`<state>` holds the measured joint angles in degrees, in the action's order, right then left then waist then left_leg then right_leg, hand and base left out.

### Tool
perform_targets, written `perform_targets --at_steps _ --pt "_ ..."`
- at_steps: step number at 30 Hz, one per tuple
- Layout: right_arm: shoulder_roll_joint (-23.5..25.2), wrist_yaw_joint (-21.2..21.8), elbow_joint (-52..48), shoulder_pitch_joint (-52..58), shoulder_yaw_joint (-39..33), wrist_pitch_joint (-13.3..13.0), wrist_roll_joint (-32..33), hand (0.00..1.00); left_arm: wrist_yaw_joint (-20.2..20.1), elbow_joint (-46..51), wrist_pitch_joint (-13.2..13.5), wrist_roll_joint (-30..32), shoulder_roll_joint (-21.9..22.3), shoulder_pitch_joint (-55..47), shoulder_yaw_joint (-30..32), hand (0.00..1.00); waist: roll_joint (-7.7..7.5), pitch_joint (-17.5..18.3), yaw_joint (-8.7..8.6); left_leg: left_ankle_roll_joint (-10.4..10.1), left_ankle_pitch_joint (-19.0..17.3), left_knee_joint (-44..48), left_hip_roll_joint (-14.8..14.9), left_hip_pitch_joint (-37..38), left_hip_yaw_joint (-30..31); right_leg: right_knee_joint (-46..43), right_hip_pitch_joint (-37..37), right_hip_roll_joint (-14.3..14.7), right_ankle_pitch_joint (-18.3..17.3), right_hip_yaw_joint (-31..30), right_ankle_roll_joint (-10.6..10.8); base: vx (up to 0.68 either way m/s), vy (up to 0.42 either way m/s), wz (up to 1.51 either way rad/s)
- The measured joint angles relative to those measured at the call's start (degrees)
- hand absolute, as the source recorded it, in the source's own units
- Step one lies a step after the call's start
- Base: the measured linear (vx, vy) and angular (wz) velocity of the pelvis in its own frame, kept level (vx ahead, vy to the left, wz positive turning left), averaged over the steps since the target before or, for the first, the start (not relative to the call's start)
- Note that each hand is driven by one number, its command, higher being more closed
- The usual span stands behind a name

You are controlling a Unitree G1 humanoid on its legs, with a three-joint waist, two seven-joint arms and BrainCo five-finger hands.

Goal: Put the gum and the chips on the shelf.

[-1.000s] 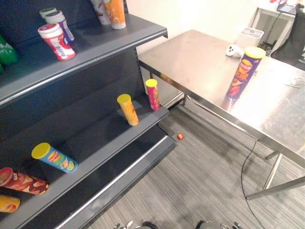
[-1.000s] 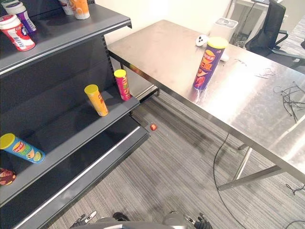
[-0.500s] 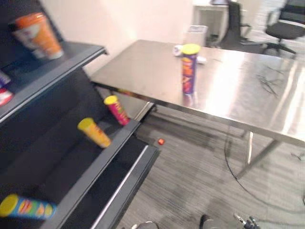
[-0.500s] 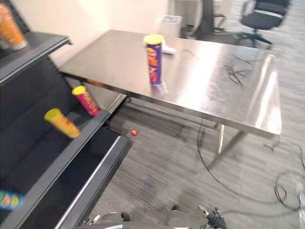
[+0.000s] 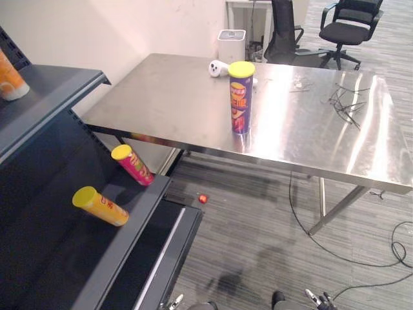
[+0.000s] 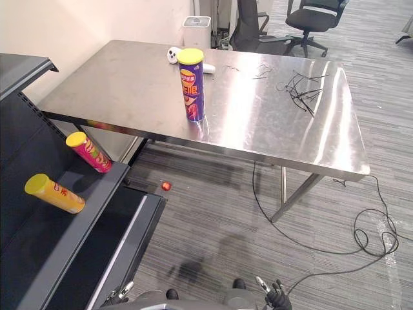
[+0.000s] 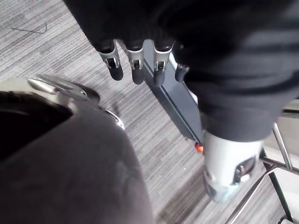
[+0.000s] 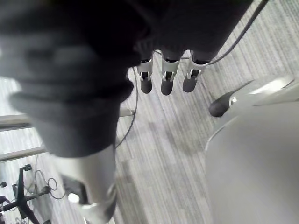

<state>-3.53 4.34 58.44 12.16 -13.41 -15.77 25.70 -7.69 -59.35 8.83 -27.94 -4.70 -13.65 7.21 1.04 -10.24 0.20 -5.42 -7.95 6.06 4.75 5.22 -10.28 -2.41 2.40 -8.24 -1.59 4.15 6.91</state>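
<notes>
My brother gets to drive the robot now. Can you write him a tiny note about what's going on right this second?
Left hand: open, low over the floor, holding nothing.
Right hand: open, low, holding nothing.
Purple chips can: upright on the steel table, not yet shelved.
Shelf: a pink can and an orange can sit on it.
Small red thing: on the floor by the shelf; I cannot tell if it is gum.
Left to do: shelve the purple can and find the gum.
</notes>
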Motion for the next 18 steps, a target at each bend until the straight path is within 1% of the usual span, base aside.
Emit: perform_targets --at_steps 1,3,6,7,8,9,11,12,13,14,15,16,17,18 --pt "0.07 0.08 0.14 0.02 0.34 0.23 -0.06 0.00 0.00 -0.01 0.07 0.00 -0.09 0.00 -0.13 0.00 -0.40 0.03 0.00 0.15 -0.09 0.00 0.00 0.00 0.04 0.01 -0.02 0.01 0.02 0.01 0.02 0.00 0.000 0.00" --pt "0.09 1.04 0.77 0.01 0.35 0.58 1.76 0.00 -0.08 -0.02 0.12 0.00 -0.28 0.00 -0.13 0.00 -0.73 0.16 0.07 0.60 -0.44 0.00 0.03 0.00 0.05 0.33 -0.06 0.06 0.26 0.02 0.37 -0.05 0.011 -0.01" --pt "0.14 -0.16 0.98 0.04 0.34 0.35 4.63 0.00 -0.11 -0.01 0.26 0.00 -0.44 0.00 -0.13 0.00 -1.07 0.18 0.17 1.05 -0.87 0.04 -0.08 -0.05 0.06 0.52 -0.26 -0.12 0.77 -0.02 0.90 -0.09 0.021 -0.03" --pt "0.16 -1.14 0.98 0.07 0.32 -0.18 4.75 0.00 -0.08 0.02 0.53 -0.01 -0.58 -0.02 -0.11 0.00 -1.40 0.29 0.27 1.12 -0.82 0.08 -0.14 -0.13 0.02 0.73 -0.30 -0.21 0.95 -0.03 0.85 -0.11 0.016 -0.06" --pt "0.27 -2.68 0.56 -0.05 0.27 -1.51 4.78 0.00 -0.05 0.05 0.55 0.00 -0.75 -0.18 -0.11 0.00 -1.79 0.45 0.30 1.14 -0.80 0.03 -0.18 -0.29 -0.04 1.30 -0.42 -0.30 0.86 -0.01 0.78 -0.13 0.009 -0.05" --pt "0.34 -3.67 -0.31 -0.01 0.14 -2.06 4.80 0.00 -0.04 0.10 0.53 0.01 -0.80 -0.25 -0.12 0.00 -2.02 0.56 0.32 1.15 -0.78 -0.07 -0.19 -0.57 -0.03 1.41 -0.61 -0.34 0.70 0.06 0.56 -0.11 0.002 -0.05" --pt "0.92 -8.75 -9.29 0.32 -1.42 -3.65 4.58 0.00 0.08 1.04 0.38 0.14 -1.24 -0.90 -0.19 0.00 -2.39 0.92 0.33 0.94 -0.67 -0.02 -0.22 -2.49 -0.02 1.34 -2.48 -1.06 0.63 1.55 0.74 -0.09 0.001 -0.05" --pt "1.04 -9.73 -12.55 0.29 -1.66 -3.81 4.52 0.00 0.10 1.50 0.34 0.14 -1.24 -1.15 -0.25 0.00 -2.44 0.95 0.34 0.98 -0.63 0.04 -0.22 -3.08 0.03 1.35 -3.03 -1.20 0.63 1.90 0.73 -0.07 0.001 -0.03" --pt "1.14 -12.62 -19.51 0.25 -1.69 -3.98 3.29 0.00 0.14 2.73 0.02 0.33 -1.32 -1.54 -0.30 0.00 -2.66 0.93 0.61 1.10 -0.57 0.12 -0.21 -4.15 0.11 1.36 -4.04 -1.32 0.79 2.24 0.50 -0.03 -0.001 -0.01" --pt "1.12 -13.87 -22.78 0.21 -1.77 -4.15 2.82 0.00 0.15 3.27 -0.12 0.57 -1.42 -1.58 -0.40 0.00 -2.83 0.85 0.98 1.17 -0.53 0.10 -0.20 -4.47 0.12 1.34 -4.38 -1.34 0.80 2.34 0.50 0.00 0.000 0.00" --pt "0.91 -15.98 -28.63 0.07 -2.16 -4.28 1.54 0.00 0.14 4.53 -0.22 1.32 -1.92 -1.63 -1.12 0.00 -3.29 0.81 1.65 1.18 -0.49 0.17 -0.18 -5.07 0.27 1.32 -4.89 -1.31 1.05 2.50 0.32 0.02 -0.006 0.06" --pt "0.55 -17.16 -32.96 -0.96 -2.75 -4.43 1.10 0.00 0.11 5.85 -0.21 1.84 -2.52 -1.92 -1.56 0.00 -3.95 0.56 1.92 1.03 -0.36 0.20 -0.22 -5.27 0.46 1.26 -5.06 -1.31 1.49 2.60 0.37 0.03 -0.005 0.07" --pt "0.44 -17.44 -34.98 -1.79 -3.41 -4.45 1.09 0.00 0.10 6.07 -0.26 1.87 -2.76 -1.93 -1.81 0.00 -4.02 0.52 2.01 0.85 -0.26 0.23 -0.23 -5.39 0.57 1.27 -5.10 -1.28 1.61 2.75 0.41 0.05 -0.001 0.10" --pt "0.31 -17.64 -39.05 -3.24 -5.09 -4.47 1.08 0.00 0.12 6.61 -0.60 1.98 -3.26 -1.94 -1.89 0.00 -4.49 0.26 1.95 0.82 -0.30 0.55 -0.24 -6.07 1.00 1.34 -5.39 -1.21 1.99 3.06 0.43 0.08 0.005 0.12"
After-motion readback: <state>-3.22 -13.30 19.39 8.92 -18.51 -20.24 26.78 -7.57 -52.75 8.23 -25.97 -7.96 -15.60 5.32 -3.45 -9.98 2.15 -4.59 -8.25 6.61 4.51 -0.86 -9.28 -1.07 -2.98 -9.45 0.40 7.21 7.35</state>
